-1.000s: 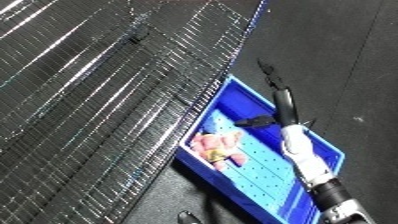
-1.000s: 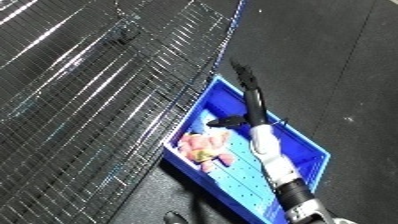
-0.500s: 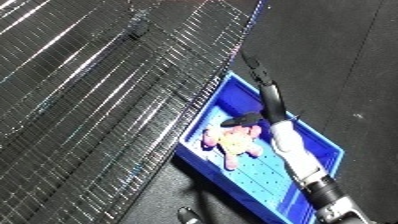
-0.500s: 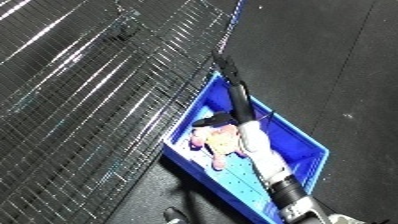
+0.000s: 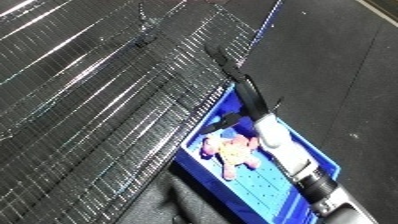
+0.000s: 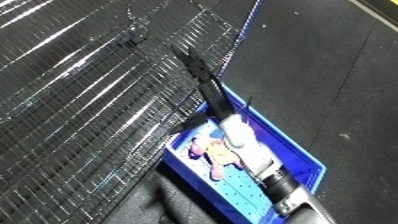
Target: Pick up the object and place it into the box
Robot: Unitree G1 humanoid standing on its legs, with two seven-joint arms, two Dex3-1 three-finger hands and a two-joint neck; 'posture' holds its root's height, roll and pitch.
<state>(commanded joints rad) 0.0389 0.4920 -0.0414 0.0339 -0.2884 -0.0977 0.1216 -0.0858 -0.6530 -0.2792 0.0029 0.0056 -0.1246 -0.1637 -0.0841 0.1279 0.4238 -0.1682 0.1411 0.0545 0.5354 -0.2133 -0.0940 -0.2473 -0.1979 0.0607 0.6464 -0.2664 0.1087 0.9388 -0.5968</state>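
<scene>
i see my right hand point(image 5: 238, 80) stretched out long over the blue bin point(image 5: 313, 151), with the white forearm point(image 5: 270, 134) crossing above the bin's far part. the fingers are straight and lie close together, pointing up and away over the bin's far corner toward the dark wire mesh surface point(image 5: 107, 100). the thumb sticks out sideways to the left, over the inside of the bin, and nothing is between the thumb and the fingers. the hand holds nothing.

the object, a small pink and yellow soft toy point(image 5: 233, 152), lies inside the bin on its perforated floor, near the wall on the mesh side. it is just beside the forearm, to its left in the view; i cannot tell if it touches the thumb tip.

the bin stands tilted in the view, with 1 short side against the edge of the mesh surface. on the other side of it is a plain dark floor point(image 5: 346, 75). my left hand does not show in either eye view.
</scene>
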